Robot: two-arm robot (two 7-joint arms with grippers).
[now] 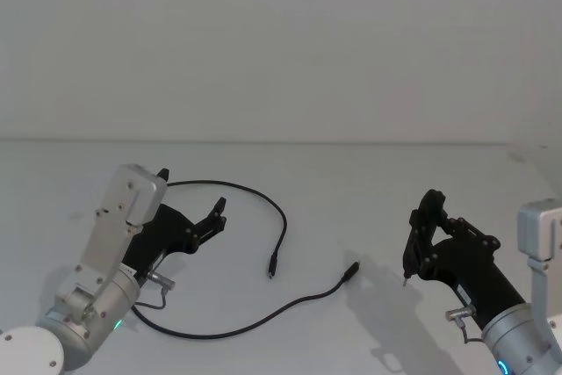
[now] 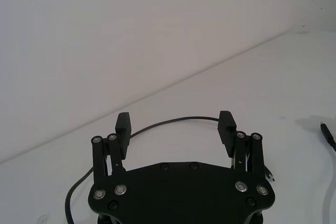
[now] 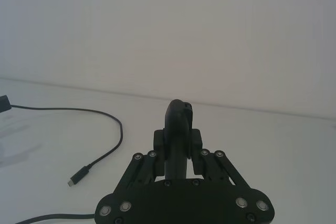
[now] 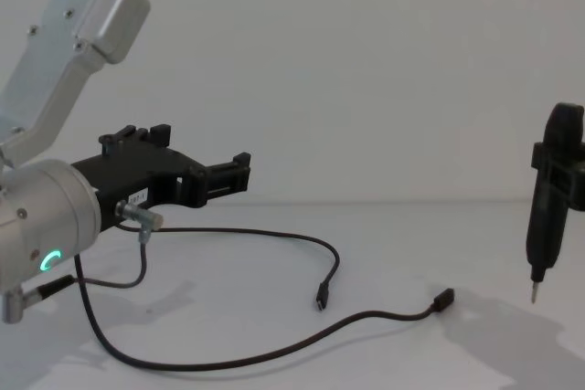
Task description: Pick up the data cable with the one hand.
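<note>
We have not yet lifted the data cable; it lies looped on the worktop. Our left gripper hovers above one loop, fingers spread and empty. Lowering, closing and lifting are left. Our right gripper waits apart, clamped on a black tool.

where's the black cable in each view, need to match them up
Head: the black cable curls on the table between both grippers, nearer the left gripper.
Left wrist: cable arcs beyond the open fingers.
Right wrist: cable lies beside the right gripper, shut on a black tool.
Chest: cable sprawls below and right of the left gripper.
Landmark: left gripper.
</note>
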